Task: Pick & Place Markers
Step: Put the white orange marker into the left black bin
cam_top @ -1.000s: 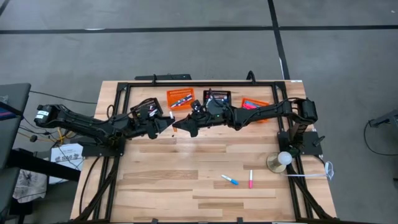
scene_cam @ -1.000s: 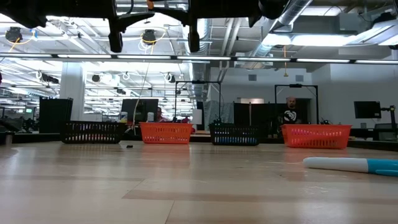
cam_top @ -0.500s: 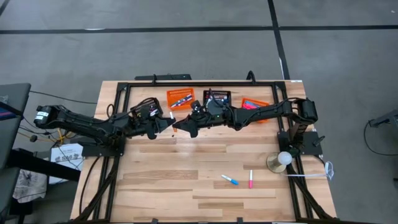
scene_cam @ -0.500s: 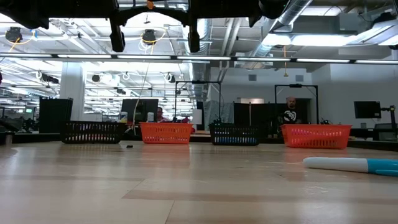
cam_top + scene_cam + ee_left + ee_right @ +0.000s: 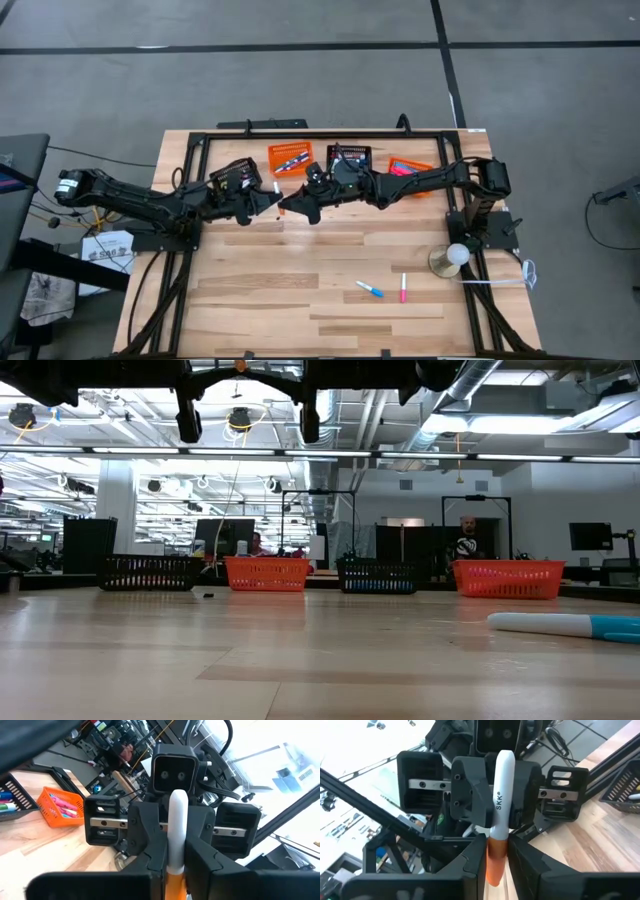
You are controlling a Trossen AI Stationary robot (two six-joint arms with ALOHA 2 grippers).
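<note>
A marker with a white body [image 5: 277, 187] and an orange end hangs in mid-air over the far half of the table. My two grippers meet on it head-on. My left gripper [image 5: 175, 867] comes from the table's left [image 5: 270, 200] and is shut on it. My right gripper [image 5: 497, 862] comes from the right [image 5: 287, 203], with its fingers close on both sides of the orange end. Two more markers lie on the table near the front: a blue-and-white one [image 5: 369, 289] and a pink one [image 5: 403, 288]. My left gripper pinches the marker between its two fingers where the white body meets the orange end [image 5: 175, 879]. It comes level from the table's left, and its fingers lie across the marker. The marker is clear of the table, and its white body [image 5: 177, 825] sticks out past the fingers. My right gripper has the marker's orange end [image 5: 496, 856] between its two fingers, level from the table's right and across the marker. The white body [image 5: 501, 790] stands out beyond the fingers, in front of the left gripper. The marker is clear of the table.
Several small mesh baskets stand in a row along the far edge: black [image 5: 235, 172], orange [image 5: 288, 160], black [image 5: 349, 155], orange [image 5: 408, 167]. A round-based stand with a white ball [image 5: 452, 258] is at the right. The near marker [image 5: 565, 624] lies on bare wood.
</note>
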